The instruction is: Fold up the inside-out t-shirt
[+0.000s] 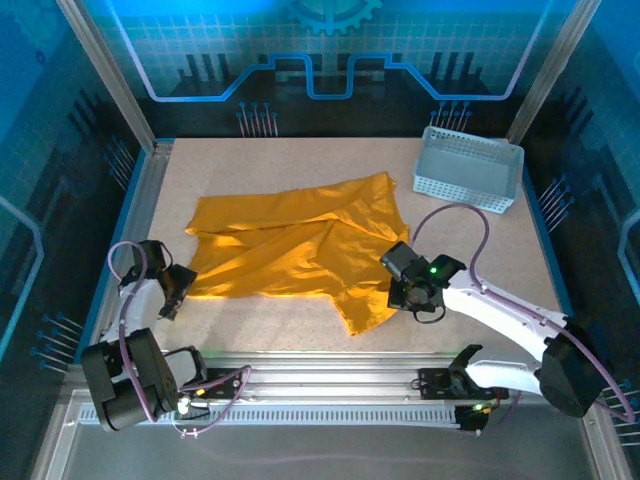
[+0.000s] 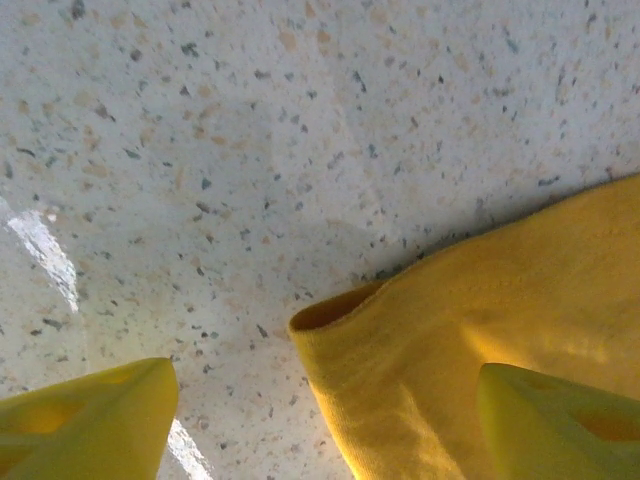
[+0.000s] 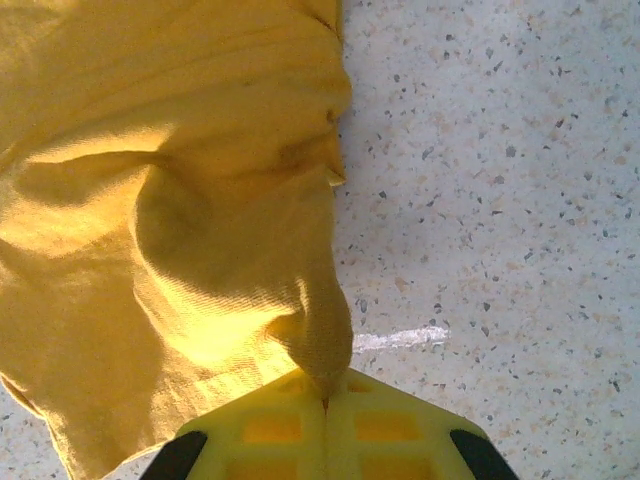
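Right tool has its two yellow plastic fingers pressed together on a pinched ridge of the t-shirt, a soft, finely ribbed knit. Left tool stands spread, one yellow finger over a rolled hem corner, the other over the bare, glossy, speckled stone-look desk. The single mustard-yellow t-shirt lies rumpled across the middle of the desk, between the two tools. One pale grey perforated plastic basket, rectangular, sits at the far right, apart from the cloth.
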`<action>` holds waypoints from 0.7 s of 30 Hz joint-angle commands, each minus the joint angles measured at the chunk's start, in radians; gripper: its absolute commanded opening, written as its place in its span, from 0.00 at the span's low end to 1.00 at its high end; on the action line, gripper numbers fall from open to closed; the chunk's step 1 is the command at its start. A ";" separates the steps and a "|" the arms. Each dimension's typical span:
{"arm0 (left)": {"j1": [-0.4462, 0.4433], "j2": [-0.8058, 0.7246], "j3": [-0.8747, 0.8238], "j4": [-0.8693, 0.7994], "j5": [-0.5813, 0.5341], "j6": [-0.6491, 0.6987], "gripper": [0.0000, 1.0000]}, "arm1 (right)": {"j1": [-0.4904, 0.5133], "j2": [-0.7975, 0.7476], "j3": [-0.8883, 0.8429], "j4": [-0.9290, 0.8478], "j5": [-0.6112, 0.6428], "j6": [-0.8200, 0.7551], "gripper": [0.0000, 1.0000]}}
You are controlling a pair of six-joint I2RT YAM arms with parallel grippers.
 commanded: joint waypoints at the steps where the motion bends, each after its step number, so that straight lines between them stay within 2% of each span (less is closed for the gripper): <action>1: -0.024 0.047 0.012 -0.033 -0.042 -0.008 0.75 | -0.020 0.024 0.023 0.041 0.020 -0.038 0.00; 7: -0.092 0.195 0.086 -0.018 -0.097 -0.051 0.70 | -0.049 0.043 0.010 0.098 -0.022 -0.080 0.00; 12: -0.100 0.303 0.131 -0.005 -0.116 -0.067 0.54 | -0.076 0.025 -0.012 0.121 -0.042 -0.107 0.00; 21: -0.114 0.263 0.157 0.011 -0.110 -0.066 0.28 | -0.145 -0.038 -0.024 0.088 -0.017 -0.152 0.00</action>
